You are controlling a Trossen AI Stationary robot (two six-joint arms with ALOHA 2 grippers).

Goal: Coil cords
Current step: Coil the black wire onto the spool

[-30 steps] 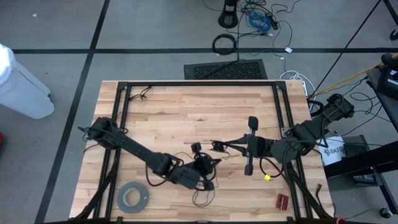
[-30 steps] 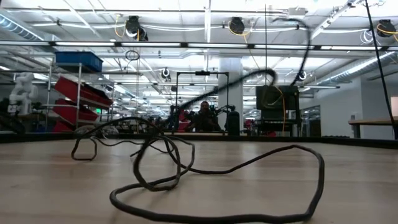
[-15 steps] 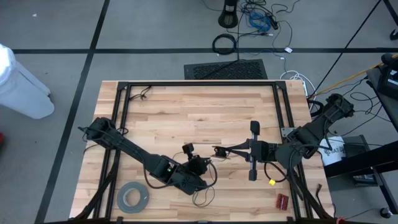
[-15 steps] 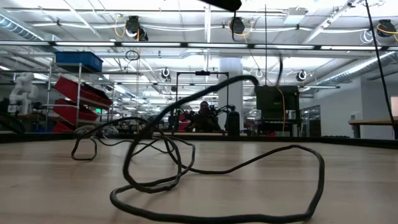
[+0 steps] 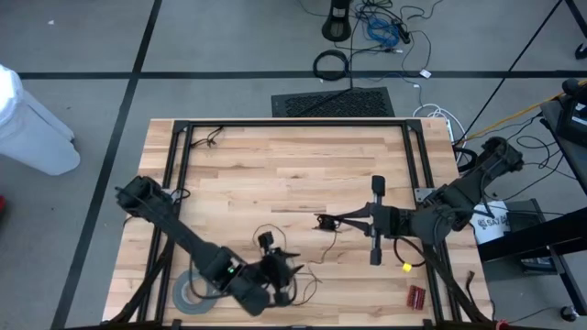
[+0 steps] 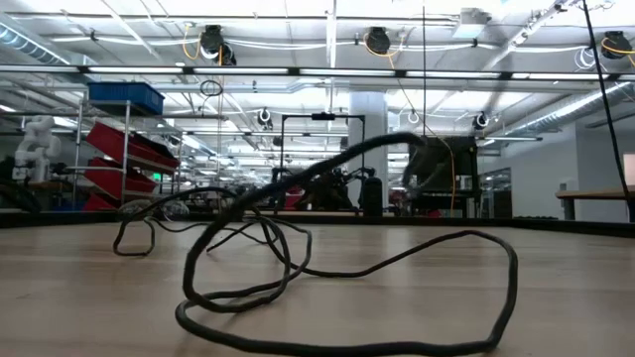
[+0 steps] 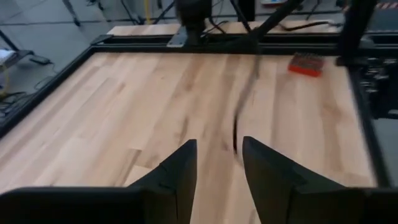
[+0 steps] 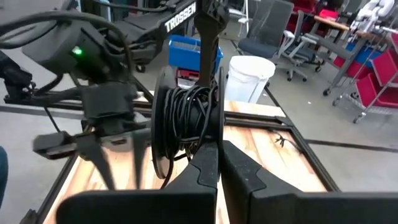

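The cord is a thin dark wire (image 5: 307, 275) lying in slack loops (image 6: 347, 268) near the table's front middle. One strand (image 6: 337, 164) rises off the wood. Its far end is wound on a small black reel (image 8: 183, 118), which stands at the tips of my shut right gripper (image 8: 216, 152), at the table's middle right (image 5: 326, 223). My left gripper (image 7: 217, 158) is open near the front edge (image 5: 292, 264), left of the reel. A blurred stretch of wire (image 7: 239, 121) shows beyond its fingertips, apart from them. My right gripper pinches the reel by the rim of one flange (image 8: 213, 134) between its two fingers. The fingers come in nearly level from the table's right. The reel stands on edge past the fingertips, clear of the table, with wire trailing from it down to the wood.
A wide grey tape roll (image 5: 193, 291) lies at the front left, partly under my left arm. A small red block (image 5: 416, 296) sits at the front right corner (image 7: 305, 63). A black frame (image 5: 293, 122) rims the table. The far half of the wood is bare.
My left gripper has swung toward the table's near edge and to the left, away from the reel. The wire's loops on the table have spread and shifted with it, and the raised strand now hangs lower and slacker. My right gripper has kept still with the reel.
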